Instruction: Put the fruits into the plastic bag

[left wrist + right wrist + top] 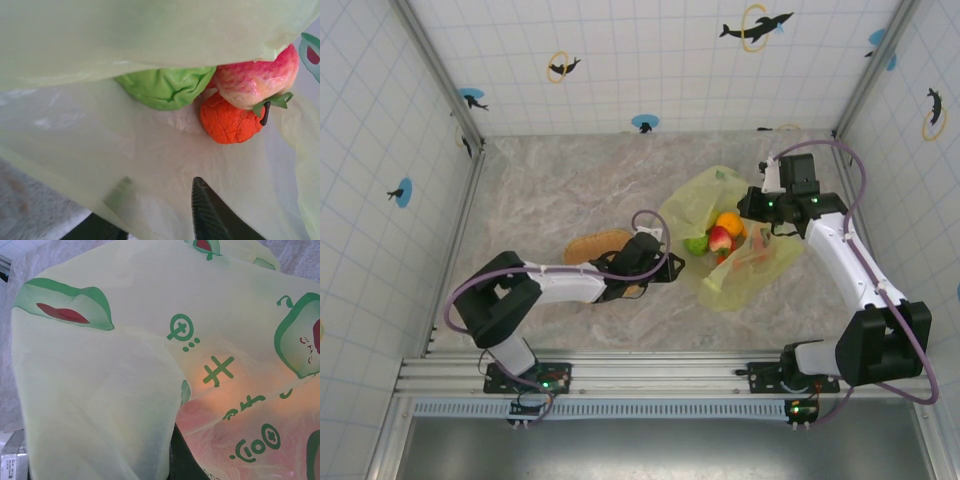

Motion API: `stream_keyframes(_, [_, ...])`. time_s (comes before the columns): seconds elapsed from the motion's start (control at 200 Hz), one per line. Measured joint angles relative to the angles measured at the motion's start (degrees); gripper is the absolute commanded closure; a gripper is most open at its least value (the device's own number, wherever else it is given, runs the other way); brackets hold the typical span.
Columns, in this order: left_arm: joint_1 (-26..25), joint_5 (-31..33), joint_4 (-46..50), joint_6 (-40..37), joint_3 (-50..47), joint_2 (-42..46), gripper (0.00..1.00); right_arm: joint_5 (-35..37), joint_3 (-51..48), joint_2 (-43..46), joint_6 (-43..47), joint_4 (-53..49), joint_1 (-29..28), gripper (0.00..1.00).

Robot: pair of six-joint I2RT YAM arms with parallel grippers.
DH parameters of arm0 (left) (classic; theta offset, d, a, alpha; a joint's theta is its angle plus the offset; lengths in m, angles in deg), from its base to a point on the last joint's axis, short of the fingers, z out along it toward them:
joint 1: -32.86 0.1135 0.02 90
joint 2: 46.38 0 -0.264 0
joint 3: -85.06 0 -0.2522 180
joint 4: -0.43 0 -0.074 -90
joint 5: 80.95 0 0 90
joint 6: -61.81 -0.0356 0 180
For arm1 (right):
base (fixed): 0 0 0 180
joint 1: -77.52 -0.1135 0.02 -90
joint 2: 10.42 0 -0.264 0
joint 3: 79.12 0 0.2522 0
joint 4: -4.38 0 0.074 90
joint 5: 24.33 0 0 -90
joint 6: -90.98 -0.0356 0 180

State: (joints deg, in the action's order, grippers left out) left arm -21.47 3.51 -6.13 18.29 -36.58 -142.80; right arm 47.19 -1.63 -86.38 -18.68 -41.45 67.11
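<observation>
Fruits (718, 238) (green one, apple, orange) are sitting inside the plastic bag (745, 272), mid-table (550, 190), just R of the plate (592, 243). L arm is lying low, stretching to the bag mouth, L fingers (212, 215) spread, gripping nothing. R arm is bending down over the bag's far edge. Film is covering the R fingers (185, 462), so can't tell if they're clamped.

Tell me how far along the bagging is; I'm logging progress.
Done: a green fruit, apple and orange fruit lie inside the plastic bag. In hand: uncertain for the right gripper, film covers its fingers; the left gripper is open at the mouth. Left: uncertain, the left arm hides part of the plate.
</observation>
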Motion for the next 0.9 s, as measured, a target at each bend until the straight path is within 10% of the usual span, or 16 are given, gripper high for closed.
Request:
stream_keyframes(0.155, [0.00, -0.57, -0.81, -0.59, 0.15, -0.04, 1.00, 0.44, 0.00, 0.00, 0.31, -0.04, 0.11, 1.00])
stream_keyframes(0.901, [9.33, -14.91, 4.50, -6.19, 12.87, 13.81, 1.00, 6.78, 10.03, 2.14, 3.45, -7.30, 2.27, 1.00])
